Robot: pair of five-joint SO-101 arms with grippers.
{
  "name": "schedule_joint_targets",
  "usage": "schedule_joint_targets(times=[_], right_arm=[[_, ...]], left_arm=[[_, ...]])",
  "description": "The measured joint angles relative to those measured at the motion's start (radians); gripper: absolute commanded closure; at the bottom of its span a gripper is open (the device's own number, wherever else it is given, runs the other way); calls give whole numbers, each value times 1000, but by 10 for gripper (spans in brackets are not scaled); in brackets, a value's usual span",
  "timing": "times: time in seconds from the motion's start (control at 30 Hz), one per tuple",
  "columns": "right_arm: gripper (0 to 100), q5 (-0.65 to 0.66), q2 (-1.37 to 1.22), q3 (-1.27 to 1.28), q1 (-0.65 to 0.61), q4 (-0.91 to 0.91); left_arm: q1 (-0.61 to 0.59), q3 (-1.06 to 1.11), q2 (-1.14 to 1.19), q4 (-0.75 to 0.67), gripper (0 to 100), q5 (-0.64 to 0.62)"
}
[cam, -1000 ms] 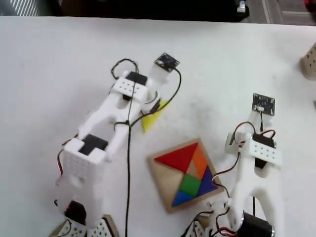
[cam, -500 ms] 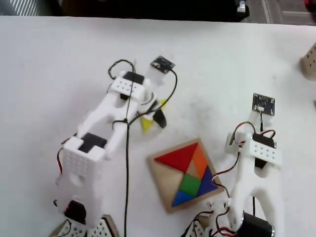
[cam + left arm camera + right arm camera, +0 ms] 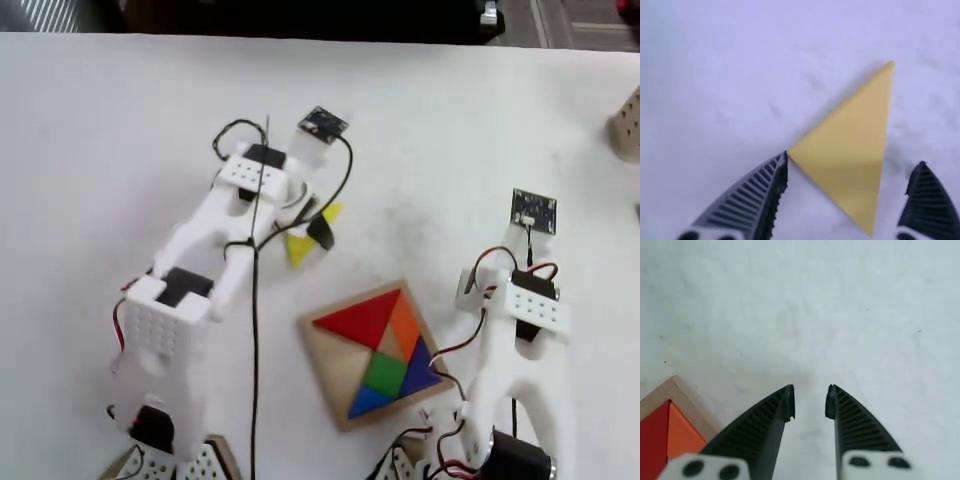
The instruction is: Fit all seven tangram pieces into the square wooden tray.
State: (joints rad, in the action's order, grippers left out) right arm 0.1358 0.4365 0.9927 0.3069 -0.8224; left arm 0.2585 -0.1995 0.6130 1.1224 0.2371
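A yellow triangle (image 3: 852, 150) lies flat on the white table, just beyond the square wooden tray (image 3: 322, 352). My left gripper (image 3: 852, 165) is open, one finger on each side of the triangle's near end, the left finger touching its corner. In the high view the yellow triangle (image 3: 297, 250) peeks out beside the left gripper (image 3: 312, 228). Red (image 3: 360, 320), orange (image 3: 405, 325), green (image 3: 385, 372) and blue (image 3: 368, 402) pieces sit in the tray, with bare wood along its left side. My right gripper (image 3: 810, 392) is slightly open over bare table, beside the tray's corner (image 3: 677, 389).
A wooden object (image 3: 628, 125) stands at the table's far right edge. The left arm's black cable (image 3: 255, 330) hangs close to the tray's left side. The right arm (image 3: 530, 310) stands just right of the tray. Open table stretches beyond both arms.
My left gripper's fingers have spread apart around the yellow triangle and its wrist has shifted slightly up and left. More of the triangle now shows. The right arm has kept still.
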Motion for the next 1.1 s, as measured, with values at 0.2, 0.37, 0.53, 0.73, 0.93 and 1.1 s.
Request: schedule_joint_targets(times=[0.2, 0.37, 0.53, 0.73, 0.93, 1.1], right_arm=[[885, 0, 0, 0, 0, 0], [885, 0, 0, 0, 0, 0], [885, 0, 0, 0, 0, 0], [885, 0, 0, 0, 0, 0], [885, 0, 0, 0, 0, 0], [885, 0, 0, 0, 0, 0]], left_arm=[[0, 0, 0, -21, 627, 0], [0, 0, 0, -28, 623, -5], [0, 0, 0, -28, 625, -29], [0, -5, 8, -28, 627, -29], [-29, -210, 161, 77, 627, 9], [-29, -514, 331, 284, 627, 51]])
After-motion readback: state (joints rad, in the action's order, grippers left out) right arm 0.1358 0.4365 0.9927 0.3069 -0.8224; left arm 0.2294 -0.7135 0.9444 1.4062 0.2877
